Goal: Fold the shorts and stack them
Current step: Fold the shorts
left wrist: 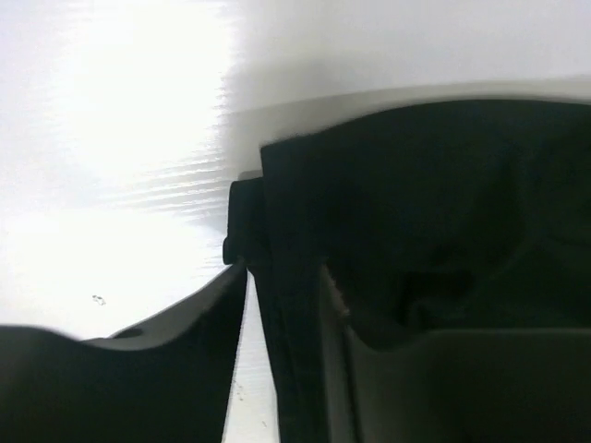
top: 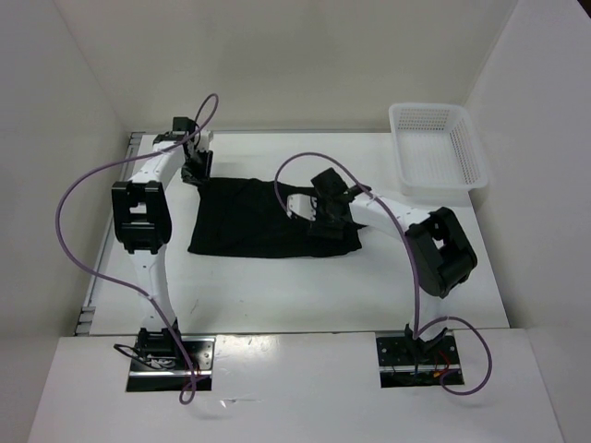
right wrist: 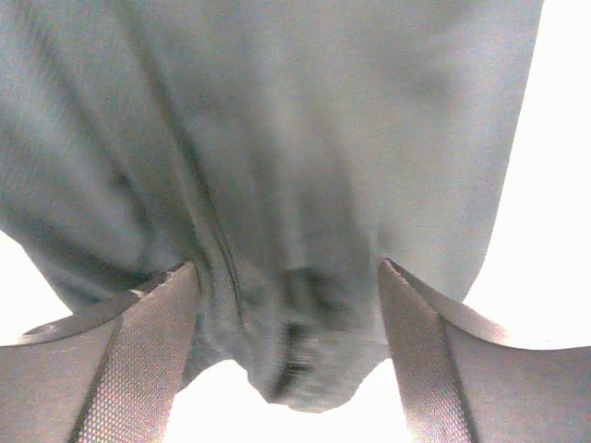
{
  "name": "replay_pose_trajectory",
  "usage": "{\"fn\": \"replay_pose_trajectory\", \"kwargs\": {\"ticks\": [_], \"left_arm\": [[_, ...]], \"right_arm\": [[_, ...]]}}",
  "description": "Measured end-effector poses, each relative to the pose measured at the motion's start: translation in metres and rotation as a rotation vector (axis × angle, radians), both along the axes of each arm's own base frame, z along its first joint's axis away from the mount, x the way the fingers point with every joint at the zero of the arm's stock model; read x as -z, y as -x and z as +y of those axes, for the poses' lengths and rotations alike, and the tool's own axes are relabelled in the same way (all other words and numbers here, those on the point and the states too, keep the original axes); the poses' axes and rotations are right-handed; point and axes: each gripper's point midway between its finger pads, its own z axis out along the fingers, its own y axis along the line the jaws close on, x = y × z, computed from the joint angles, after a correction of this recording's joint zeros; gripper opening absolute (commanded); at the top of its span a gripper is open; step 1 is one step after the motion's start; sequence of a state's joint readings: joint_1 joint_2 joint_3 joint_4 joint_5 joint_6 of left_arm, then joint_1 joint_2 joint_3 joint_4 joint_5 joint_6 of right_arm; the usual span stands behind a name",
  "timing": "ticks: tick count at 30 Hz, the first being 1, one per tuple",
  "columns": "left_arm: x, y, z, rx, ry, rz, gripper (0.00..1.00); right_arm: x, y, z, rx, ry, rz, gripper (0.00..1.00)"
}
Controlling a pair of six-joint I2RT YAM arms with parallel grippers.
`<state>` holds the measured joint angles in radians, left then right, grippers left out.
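1. The left tool (top: 197, 171) sits at the far-left corner of the shorts (top: 245, 221). In the left wrist view its fingers (left wrist: 138, 369) are drawn close together, with only a narrow gap. The black cloth edge fills that gap but is not clamped there.
2. The shorts lie spread on the white counter (top: 277, 295), between the two arms and near its middle. The long axis runs left to right across the counter. The near edge is longer than the far edge. Which edge is the waist cannot be told.
3. The right tool (top: 323, 217) rests over the right-hand part of the shorts. In the right wrist view its fingers (right wrist: 138, 369) stand partly apart. A thick bunch of cloth fills the space between them, and folds converge on that bunch. The tool does not grip the gathered cloth.
4. A white mesh basket (top: 441, 187) stands at the far-right corner of the counter, apart from the shorts.
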<state>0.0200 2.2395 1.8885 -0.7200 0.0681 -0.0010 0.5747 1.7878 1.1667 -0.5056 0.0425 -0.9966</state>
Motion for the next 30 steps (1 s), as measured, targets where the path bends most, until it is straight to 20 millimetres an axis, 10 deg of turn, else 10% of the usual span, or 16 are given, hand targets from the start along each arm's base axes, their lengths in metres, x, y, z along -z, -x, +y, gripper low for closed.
{"fn": "replay_pose_trajectory", "kwargs": {"ticks": [9,14,22,30], "left_arm": [[-0.05,0.032,0.0,-0.004,-0.005,-0.069,0.54],[-0.07,0.087,-0.003,-0.001,-0.038,-0.057,0.54],[-0.013,0.179,-0.016,0.048,-0.051,0.236,0.54],[-0.014,0.188,-0.03,0.074,0.015,0.266,0.54]], "right_arm": [[-0.082,-0.037,0.049,0.108,-0.277,-0.101,0.85],[-0.056,-0.02,0.02,0.124,-0.216,-0.033,0.83],[-0.004,0.013,-0.046,0.117,-0.004,0.08,0.77],[-0.009,0.014,-0.064,0.089,0.065,0.026,0.75]]}}
